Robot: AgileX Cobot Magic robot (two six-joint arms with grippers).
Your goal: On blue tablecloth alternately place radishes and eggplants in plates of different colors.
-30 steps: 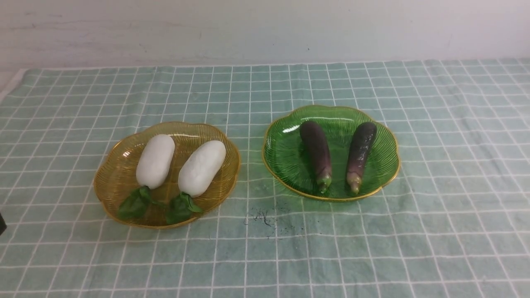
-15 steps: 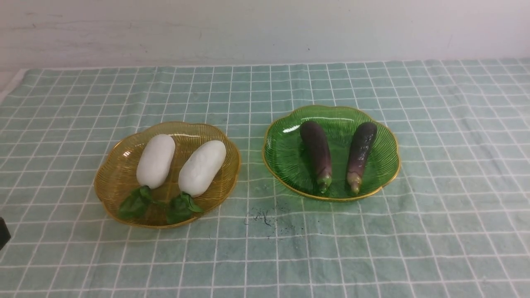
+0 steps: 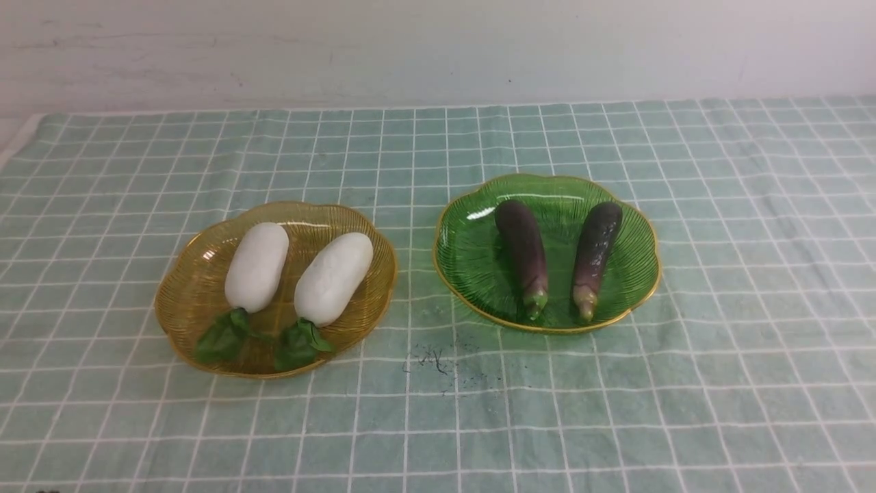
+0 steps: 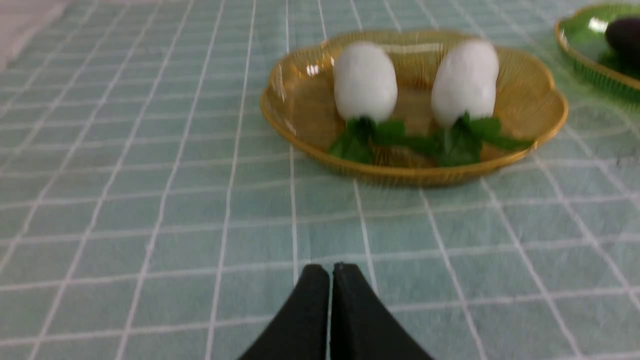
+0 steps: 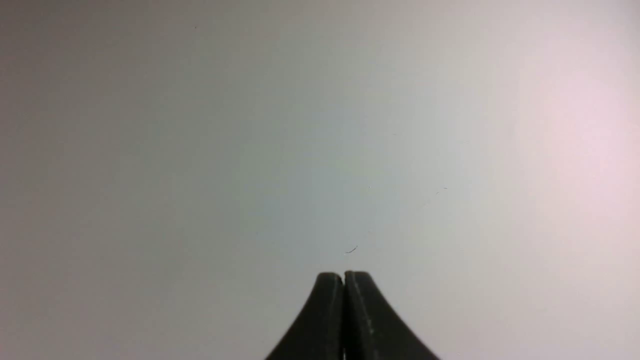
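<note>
Two white radishes (image 3: 256, 266) (image 3: 333, 277) with green leaves lie side by side in the amber-yellow plate (image 3: 185, 301) on the blue tablecloth (image 3: 438, 424). Two dark purple eggplants (image 3: 523, 250) (image 3: 595, 253) lie in the green plate (image 3: 472, 260) to its right. Neither gripper shows in the front view. In the left wrist view my left gripper (image 4: 331, 270) is shut and empty above the cloth, short of the amber plate (image 4: 300, 110) and its radishes (image 4: 365, 82) (image 4: 465, 82). My right gripper (image 5: 344, 277) is shut and empty and points up towards a plain pale surface.
A small dark smudge (image 3: 438, 359) marks the cloth in front of the gap between the plates. A white wall (image 3: 438, 48) rises behind the cloth's far edge. The edge of the green plate (image 4: 585, 65) shows in the left wrist view.
A dark part of the left arm at the front view's left edge has withdrawn out of the picture. Plates, radishes and eggplants have not moved.
</note>
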